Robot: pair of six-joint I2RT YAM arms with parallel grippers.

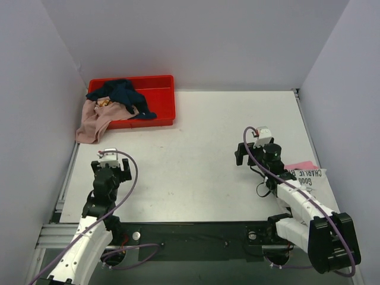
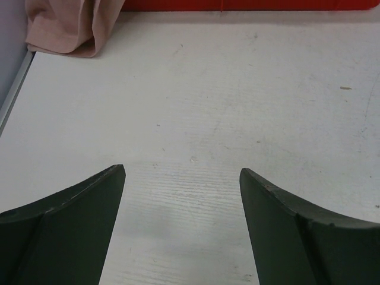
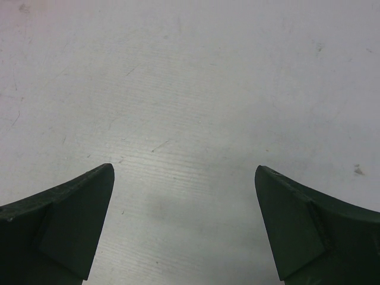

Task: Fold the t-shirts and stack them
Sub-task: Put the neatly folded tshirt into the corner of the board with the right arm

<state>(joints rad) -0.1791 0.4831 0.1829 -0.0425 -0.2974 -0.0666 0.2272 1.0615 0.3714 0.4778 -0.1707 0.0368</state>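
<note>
table [image 1: 196,154], red crate [image 1: 165,102], dusty-pink tee [image 1: 90,126], lettered tee [image 1: 310,176]

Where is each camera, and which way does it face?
Top external: above and behind the arms, looking down on the table; both arms show.
Left wrist: on the left arm, facing the dusty pink t-shirt and red crate; open left gripper shows.
Right wrist: on the right arm, facing bare table; open right gripper shows.
Shared: top and left wrist both see that t-shirt.
</note>
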